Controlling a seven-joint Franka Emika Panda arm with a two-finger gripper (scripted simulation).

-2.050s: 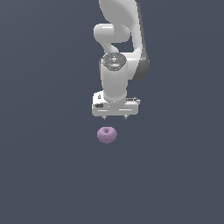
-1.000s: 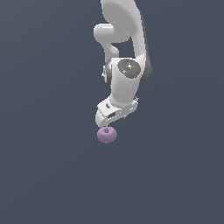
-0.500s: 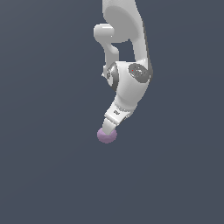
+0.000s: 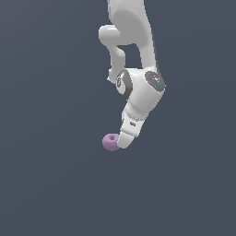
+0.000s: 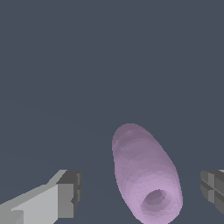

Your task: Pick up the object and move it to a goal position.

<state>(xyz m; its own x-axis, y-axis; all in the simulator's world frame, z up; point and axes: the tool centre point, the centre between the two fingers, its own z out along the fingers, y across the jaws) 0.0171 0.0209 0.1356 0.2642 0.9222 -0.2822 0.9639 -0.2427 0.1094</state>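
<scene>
The object is a small pale purple ring [image 4: 110, 142] lying on the dark grey floor. In the exterior view my hand comes down tilted from the right and its tip covers the ring's right edge. In the wrist view the ring [image 5: 146, 175] lies between my two fingers, its dimple showing. My gripper [image 5: 142, 194] is open: one fingertip [image 5: 70, 194] and the other fingertip [image 5: 213, 190] stand on either side of the ring with gaps to it. In the exterior view the fingers are hidden by the hand, so the gripper [image 4: 122, 144] shows only as the hand's tip.
Plain dark grey floor [image 4: 55, 184] all around, with no other object or edge in view. My white arm [image 4: 138, 55] rises above the ring toward the top of the exterior view.
The hand has turned about its axis and tilted, and has come down from above the ring to its level. The ring has stayed in place.
</scene>
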